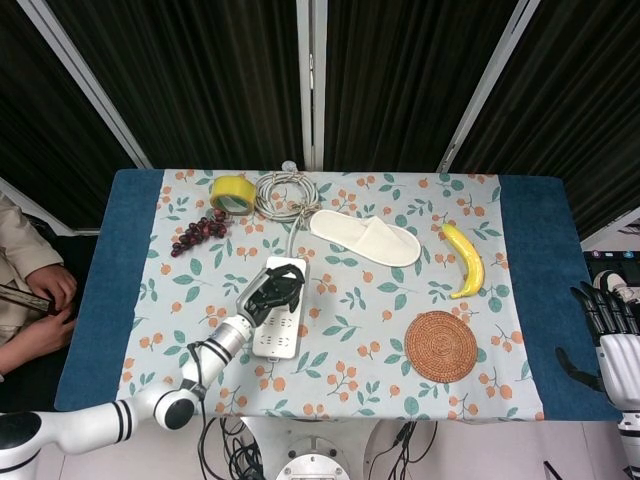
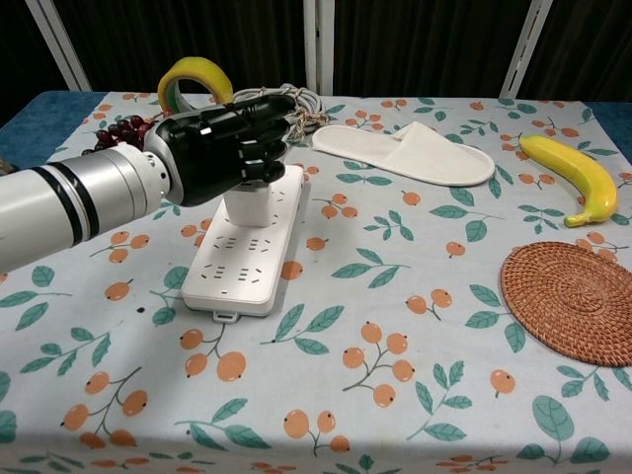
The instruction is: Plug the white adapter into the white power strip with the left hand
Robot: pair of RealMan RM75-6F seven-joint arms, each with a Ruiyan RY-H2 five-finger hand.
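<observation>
The left hand (image 2: 222, 148) covers the top of the adapter (image 2: 252, 206), so whether the fingers touch it cannot be told in the chest view. In the head view the hand hides the adapter wholly and the middle of the strip (image 1: 276, 335). The strip's far end is behind the hand in the chest view. The right hand (image 1: 612, 335) sits at the head view's right edge, partly cut off, and its finger pose is unclear. The tape (image 2: 194, 81) and grapes (image 2: 117, 131) are partly hidden behind the left arm. A person (image 1: 25, 290) is cut off at the left edge.
</observation>
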